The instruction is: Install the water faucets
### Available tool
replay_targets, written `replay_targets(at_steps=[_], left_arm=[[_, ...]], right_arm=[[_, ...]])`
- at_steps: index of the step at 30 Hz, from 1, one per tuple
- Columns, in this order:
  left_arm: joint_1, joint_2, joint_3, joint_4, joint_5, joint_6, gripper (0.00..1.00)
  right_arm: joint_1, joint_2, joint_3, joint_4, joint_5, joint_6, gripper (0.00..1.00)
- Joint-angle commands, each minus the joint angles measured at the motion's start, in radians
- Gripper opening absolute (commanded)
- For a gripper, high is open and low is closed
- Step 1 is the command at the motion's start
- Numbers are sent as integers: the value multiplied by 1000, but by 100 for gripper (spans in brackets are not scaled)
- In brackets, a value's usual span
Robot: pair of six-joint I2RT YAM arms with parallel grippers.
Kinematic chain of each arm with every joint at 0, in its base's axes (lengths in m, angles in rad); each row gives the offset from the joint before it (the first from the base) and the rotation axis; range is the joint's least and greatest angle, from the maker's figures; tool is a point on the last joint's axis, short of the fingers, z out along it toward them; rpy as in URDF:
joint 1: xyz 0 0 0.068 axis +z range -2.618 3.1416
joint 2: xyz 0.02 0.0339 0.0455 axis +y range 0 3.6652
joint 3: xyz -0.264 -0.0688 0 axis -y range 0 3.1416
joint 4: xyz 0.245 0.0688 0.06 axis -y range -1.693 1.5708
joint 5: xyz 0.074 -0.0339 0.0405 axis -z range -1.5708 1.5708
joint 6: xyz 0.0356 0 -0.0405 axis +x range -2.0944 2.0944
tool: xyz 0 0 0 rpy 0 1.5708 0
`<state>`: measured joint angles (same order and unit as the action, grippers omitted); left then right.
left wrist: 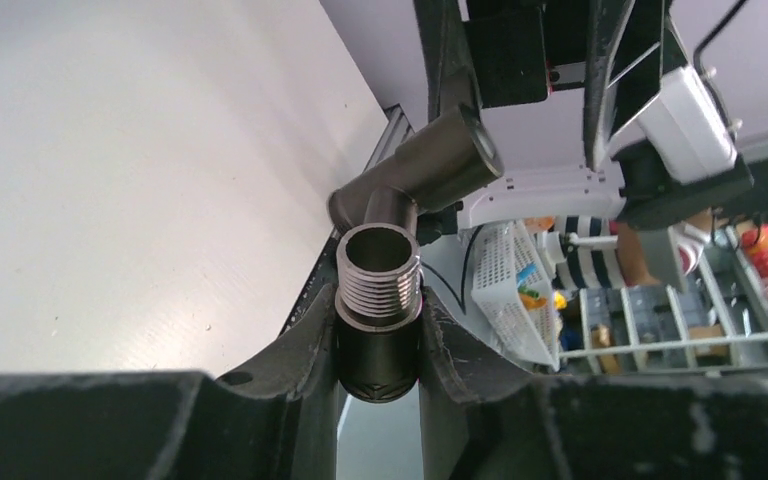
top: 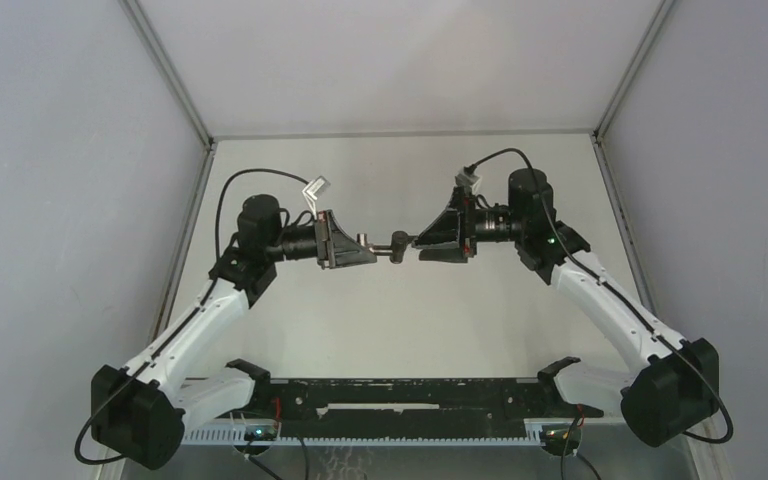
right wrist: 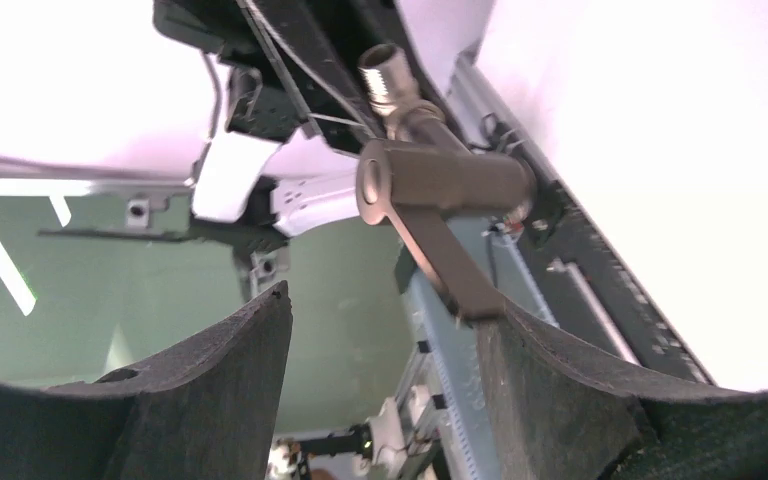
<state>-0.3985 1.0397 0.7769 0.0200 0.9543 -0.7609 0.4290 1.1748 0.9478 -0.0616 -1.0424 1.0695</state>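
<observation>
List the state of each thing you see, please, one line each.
Left gripper, jaws shut on the fitting.
Fitting, held in the air, apparently joined to the tap.
Tap, in the air, lever between the right jaws.
Right gripper, jaws open, gripping nothing.

My left end effector (top: 371,246) and right end effector (top: 423,243) face tip to tip, the tap piece (top: 398,241) filling the gap; open counter (top: 400,330) lies below, walls (top: 60,230) well aside.

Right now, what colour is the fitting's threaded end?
The fitting's threaded end is silvery grey; see left wrist view.
</observation>
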Motion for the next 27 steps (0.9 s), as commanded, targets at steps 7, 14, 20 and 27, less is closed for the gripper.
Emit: replay_targets(at_steps=[7, 14, 20, 27], left_arm=[[57, 65, 62, -87, 80, -241, 0], [57, 88, 79, -104, 112, -288, 0], [58, 73, 82, -116, 118, -308, 0], [58, 49, 90, -123, 101, -323, 0]], right_arm=[[-60, -155, 89, -374, 241, -561, 60], [328, -418, -69, -67, 775, -1040, 68], [676, -434, -202, 109, 1142, -1509, 100], [888, -293, -333, 380, 1476, -1916, 100]])
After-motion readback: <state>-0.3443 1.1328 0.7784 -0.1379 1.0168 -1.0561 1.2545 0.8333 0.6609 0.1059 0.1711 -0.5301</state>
